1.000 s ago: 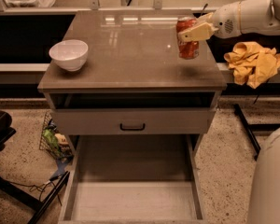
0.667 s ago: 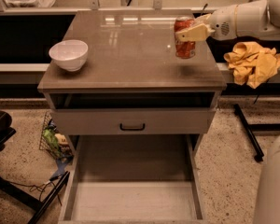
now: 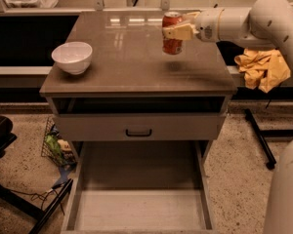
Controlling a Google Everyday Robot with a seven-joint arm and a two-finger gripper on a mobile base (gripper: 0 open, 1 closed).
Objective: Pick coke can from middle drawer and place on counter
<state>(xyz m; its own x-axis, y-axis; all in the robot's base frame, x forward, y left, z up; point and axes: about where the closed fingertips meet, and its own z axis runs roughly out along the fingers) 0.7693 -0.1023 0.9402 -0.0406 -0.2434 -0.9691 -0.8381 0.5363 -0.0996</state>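
The coke can [image 3: 172,33], red with a silver top, hangs upright a little above the counter [image 3: 127,62], over its back right part, with its shadow on the slab below. My gripper [image 3: 178,31] reaches in from the right on the white arm and is shut on the coke can's side. The middle drawer [image 3: 141,211] is pulled out at the bottom of the view. Its flat floor is bare.
A white bowl [image 3: 72,56] stands on the counter's left front. A closed drawer front with a black handle [image 3: 138,132] is below an open slot. A yellow cloth [image 3: 263,67] lies to the right. A wire basket [image 3: 56,147] sits on the floor at left.
My gripper has carried the coke can leftward and slightly farther back over the counter. The bowl and drawers have not moved.
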